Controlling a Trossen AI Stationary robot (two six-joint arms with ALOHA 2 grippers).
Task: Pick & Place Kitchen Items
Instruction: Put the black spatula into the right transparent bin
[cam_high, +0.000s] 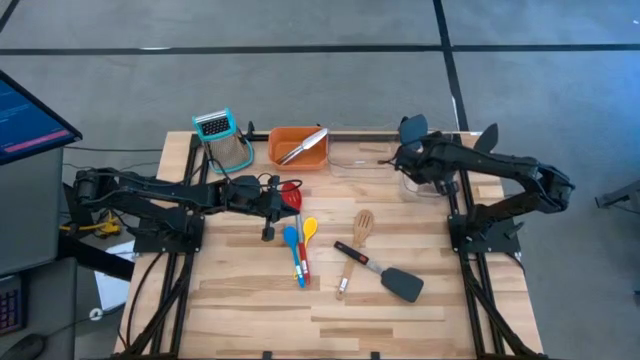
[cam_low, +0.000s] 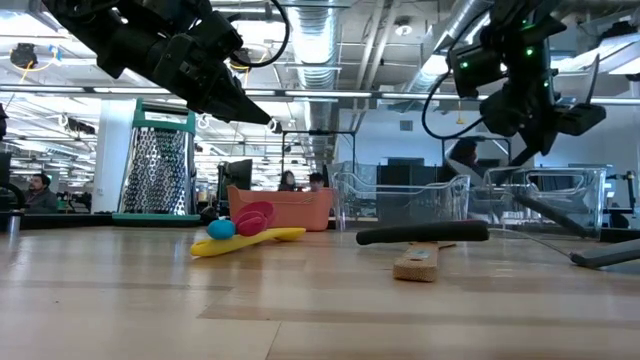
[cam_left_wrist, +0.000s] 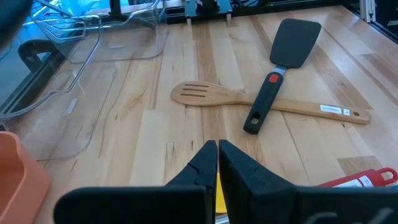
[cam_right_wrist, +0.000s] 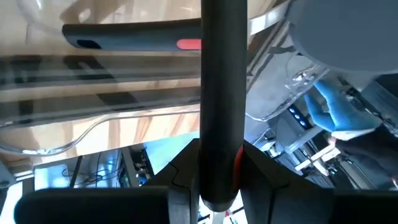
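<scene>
The right hand (cam_right_wrist: 216, 168), gripping a black-handled spatula (cam_right_wrist: 221, 93), is hovering over the clear plastic bin (cam_high: 420, 185) and should be lowering before letting go, while the left hand (cam_left_wrist: 217, 165) is waiting pinched shut and empty above the worktop (cam_high: 250, 300).

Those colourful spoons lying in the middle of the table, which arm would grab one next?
Probably the left. Its end effector hangs shut and empty right beside the spoons. The right end effector is busy, shut on a black spatula over the clear bin at the far edge.

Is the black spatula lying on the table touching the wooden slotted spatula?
Touching. In the left wrist view, the black spatula's handle lies across the wooden slotted spatula's handle, with no gap at the crossing.
</scene>
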